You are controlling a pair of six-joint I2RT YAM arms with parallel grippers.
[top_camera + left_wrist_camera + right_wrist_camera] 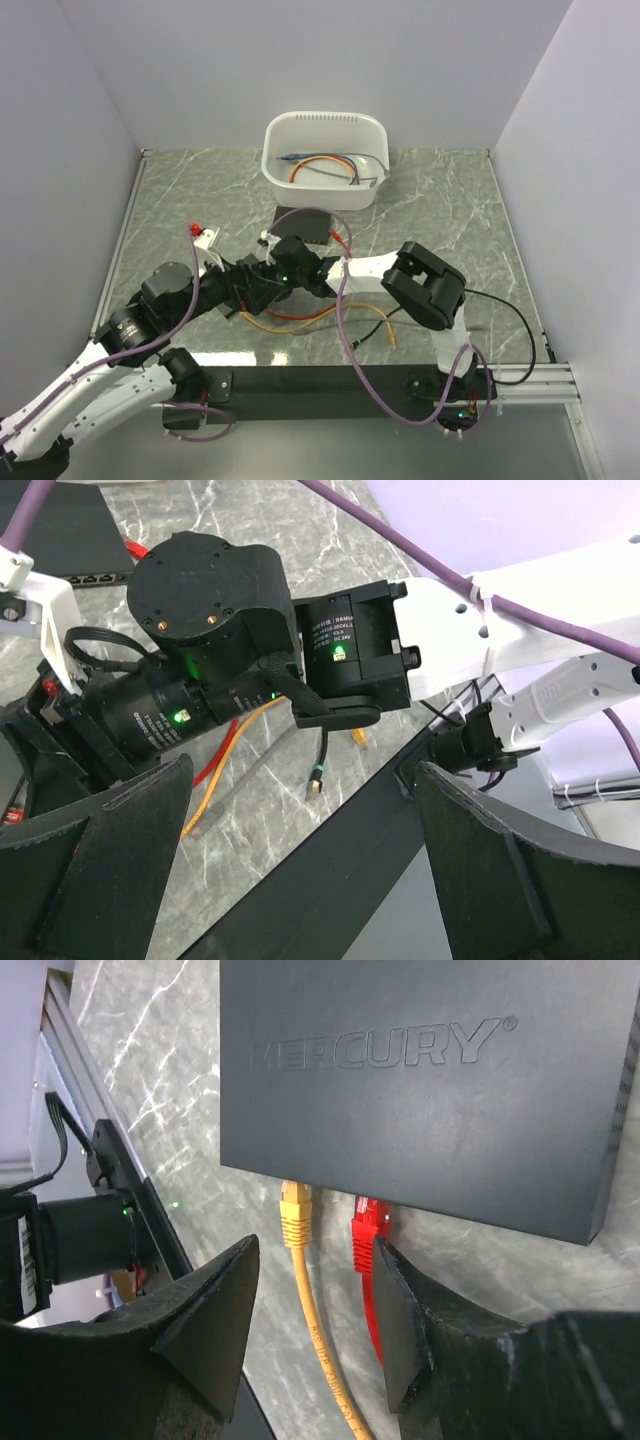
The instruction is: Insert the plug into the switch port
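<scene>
The black switch [420, 1090] lies flat on the marble table, in front of the white tub in the top view [305, 222]. A yellow plug [293, 1208] and a red plug [367, 1228] both run tip-first into its near edge, side by side. My right gripper [318, 1260] is open just short of that edge. The yellow cable [320, 1340] passes between its fingers without touching them, and the red plug lies against the inner side of the right finger [400, 1320]. My left gripper [300, 790] is wide open and holds nothing. It hovers above the right gripper, over loose cables.
A white tub [325, 118] with coiled cables stands at the back. Loose cable ends lie near the table's front edge: a black-cabled plug [318, 778], a yellow plug [362, 740] and a grey one [195, 830]. A purple cable [345, 330] loops over the right arm.
</scene>
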